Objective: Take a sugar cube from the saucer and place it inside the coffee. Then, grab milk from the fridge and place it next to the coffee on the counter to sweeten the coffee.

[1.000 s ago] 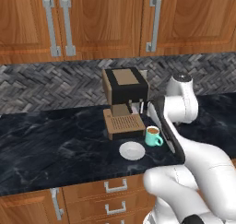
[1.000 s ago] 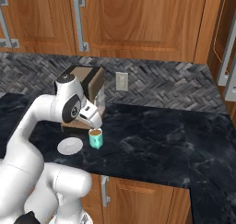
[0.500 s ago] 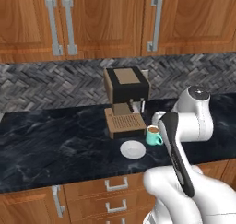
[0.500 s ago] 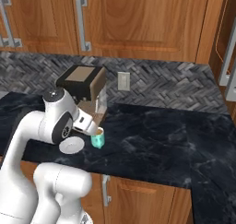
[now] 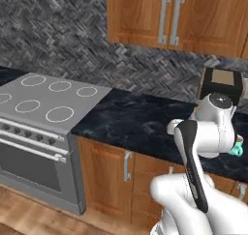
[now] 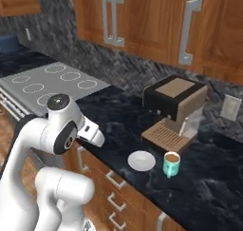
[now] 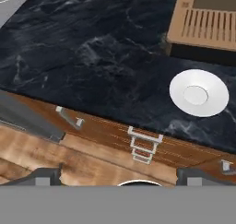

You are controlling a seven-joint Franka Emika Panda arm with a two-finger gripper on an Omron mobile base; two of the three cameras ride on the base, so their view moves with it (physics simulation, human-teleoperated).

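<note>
The white saucer [image 7: 198, 92] lies bare on the black counter [image 7: 92, 57], just in front of the coffee machine's drip tray. In the right base view, the saucer [image 6: 141, 160] sits left of the teal mug of coffee [image 6: 171, 164], with brown liquid showing inside. A sliver of the mug [image 5: 236, 149] peeks out behind my arm. My gripper [image 7: 122, 176] is open, its tips wide apart with nothing between them, hovering over the counter's front edge and the drawers. It is well left of the saucer [image 6: 98, 140]. The sugar cube, milk and fridge are out of view.
A brown-and-black coffee machine [image 6: 173, 109] stands behind the mug. A grey stove [image 5: 43, 101] with ring burners adjoins the counter on the left. Wooden wall cabinets [image 6: 142, 21] hang above, and drawers [image 7: 143, 144] run below the counter edge.
The whole picture has shifted: the base has moved left, bringing the stove into view. My arm has pulled back from the mug to the counter's front edge. The gripper stays open.
</note>
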